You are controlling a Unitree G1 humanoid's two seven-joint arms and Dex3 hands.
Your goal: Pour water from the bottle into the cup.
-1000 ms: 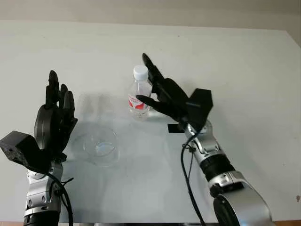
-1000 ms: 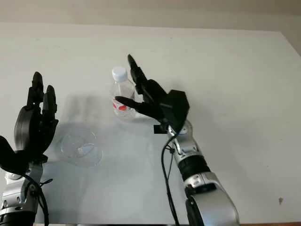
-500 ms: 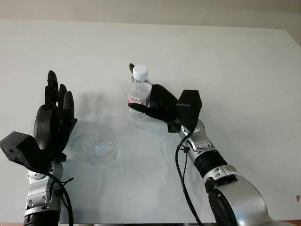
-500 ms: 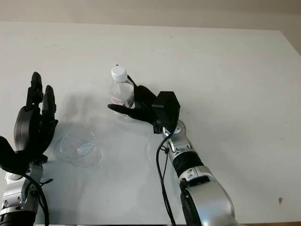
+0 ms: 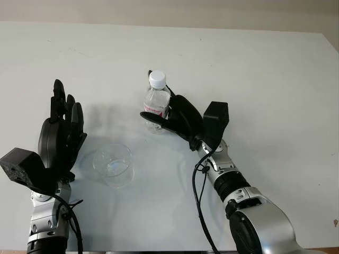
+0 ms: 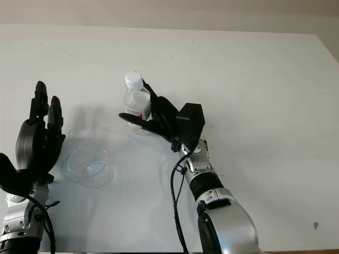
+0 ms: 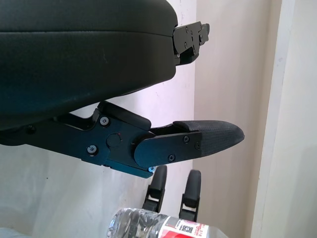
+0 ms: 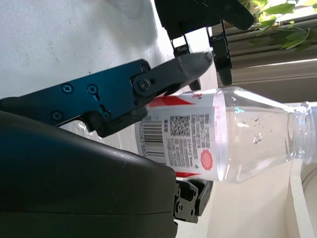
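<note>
Now the right hand point(image 5: 177, 117) has gone from reaching beside the bottle point(image 5: 157, 106) to holding its open fingers round the labelled body (cap on, upright on the table point(image 5: 275, 79)); the grasp can begin; the left hand point(image 5: 61, 138) waits open beside the cup point(image 5: 112, 164).

Since a second ago, you will see that your right robot hand point(image 5: 168, 117) has gone from open beside the bottle point(image 5: 156, 103) to open fingers around its labelled body, and the bottle still stands in the same place.
</note>
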